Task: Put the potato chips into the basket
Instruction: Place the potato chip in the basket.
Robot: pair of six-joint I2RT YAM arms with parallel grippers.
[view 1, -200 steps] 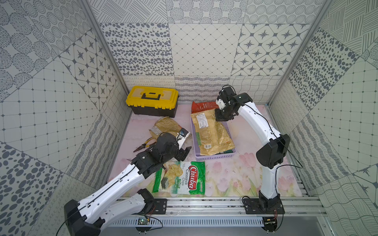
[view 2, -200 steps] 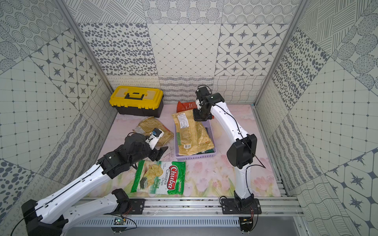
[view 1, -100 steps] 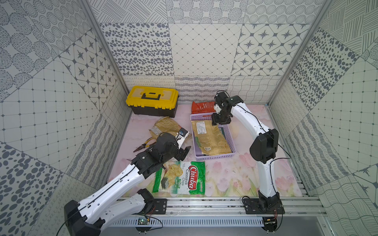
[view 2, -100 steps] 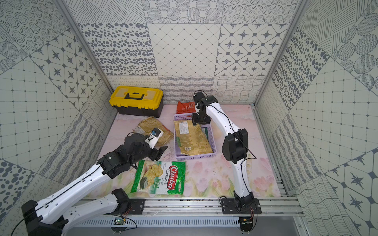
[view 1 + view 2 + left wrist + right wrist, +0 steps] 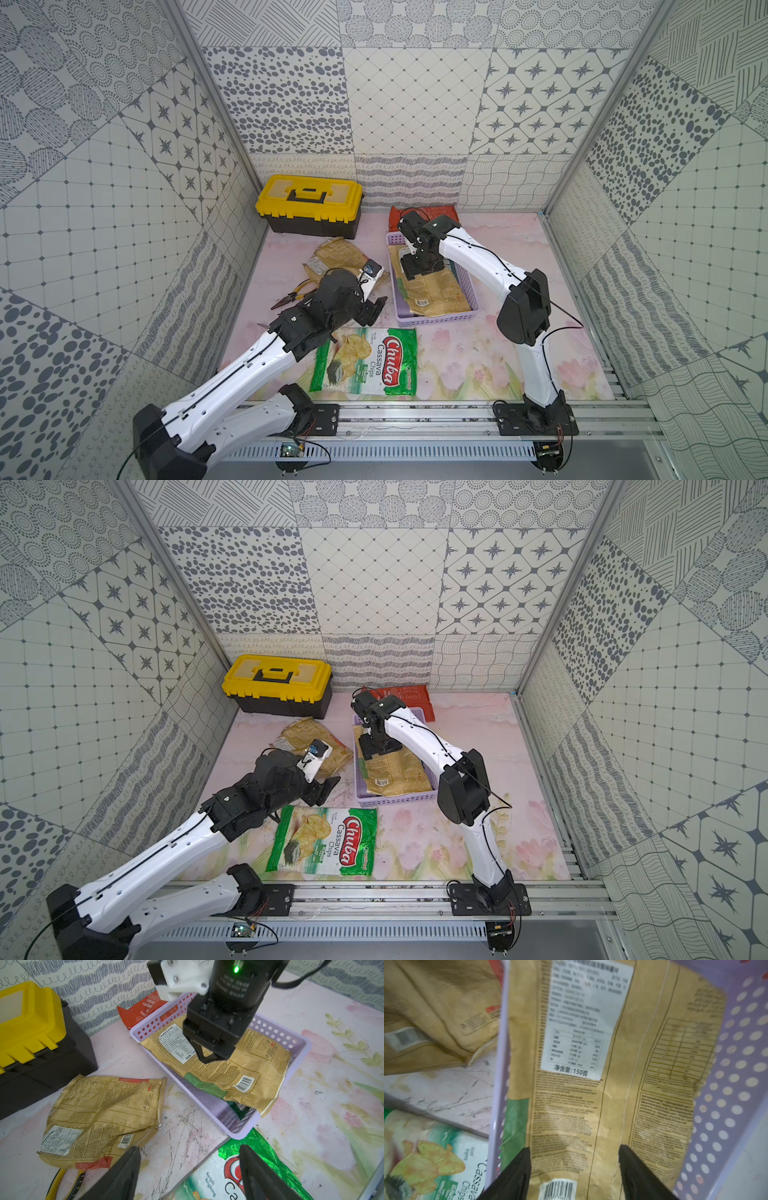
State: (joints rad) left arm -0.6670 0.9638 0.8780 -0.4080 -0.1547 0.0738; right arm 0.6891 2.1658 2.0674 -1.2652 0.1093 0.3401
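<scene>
A golden-tan bag of potato chips (image 5: 432,291) (image 5: 591,1084) lies flat in the lavender basket (image 5: 436,322) (image 5: 234,1128), on top of a dark green bag (image 5: 236,1108). My right gripper (image 5: 413,270) (image 5: 574,1148) hangs open just above that tan bag, holding nothing. Another golden-tan bag (image 5: 336,257) (image 5: 104,1113) lies on the table left of the basket. The green-white Chuba bag (image 5: 370,361) (image 5: 228,1178) lies in front of the basket. An orange-red bag (image 5: 428,212) lies behind it. My left gripper (image 5: 374,309) (image 5: 188,1149) is open and empty, over the table between the loose tan bag and the Chuba bag.
A yellow-lidded black toolbox (image 5: 309,203) stands at the back left. Pliers with yellow handles (image 5: 291,297) (image 5: 62,1180) lie by the left arm, near the loose tan bag. Patterned walls close in the table on three sides.
My right gripper has opened and let go of the golden-tan bag, which now lies flat in the basket instead of hanging tilted over it. The left arm has not moved.
</scene>
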